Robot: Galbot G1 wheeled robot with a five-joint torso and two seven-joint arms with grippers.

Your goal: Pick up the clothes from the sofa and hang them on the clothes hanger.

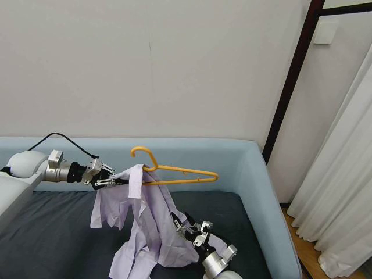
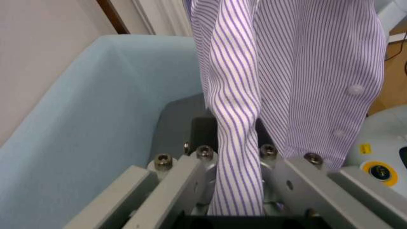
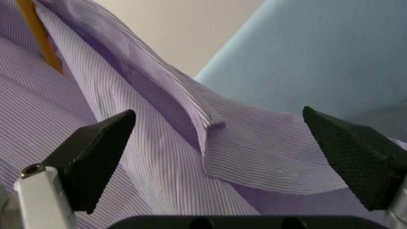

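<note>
Shirt [image 1: 150,225] hangs lengthwise down from the level orange hanger [image 1: 186,170], pinched by left claw [image 1: 115,181]; right claw [image 1: 188,231] gapes wide.

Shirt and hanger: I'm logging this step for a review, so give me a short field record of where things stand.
shirt: purple striped, draped over the hanger's left end, tail hanging down to the sofa
hanger: orange, held up roughly level, right end bare
left gripper: shut on shirt, at the hanger's left end
right gripper: open, low against the shirt's lower part
sofa: light blue, behind and below the shirt
</note>
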